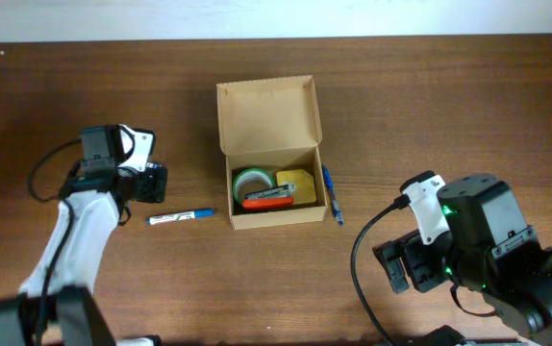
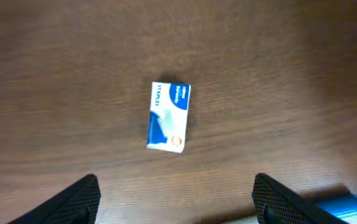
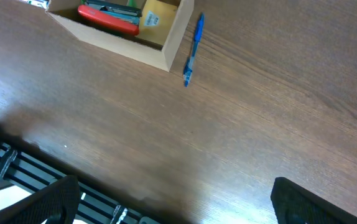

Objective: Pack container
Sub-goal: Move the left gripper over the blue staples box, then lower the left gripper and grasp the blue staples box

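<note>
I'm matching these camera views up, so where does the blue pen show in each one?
Overhead: the blue pen lies right of centre, along the right wall of the container.
Left wrist: not in it.
Right wrist: top centre, just right of the container's near corner.
Shared landmark: the container, seen in the overhead and right wrist views.

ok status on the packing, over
Both open, empty: left tool over blue-and-white carton, right tool clear. Lid up on container, partly packed. Beside it blue pen, marker; opening unblocked.
</note>
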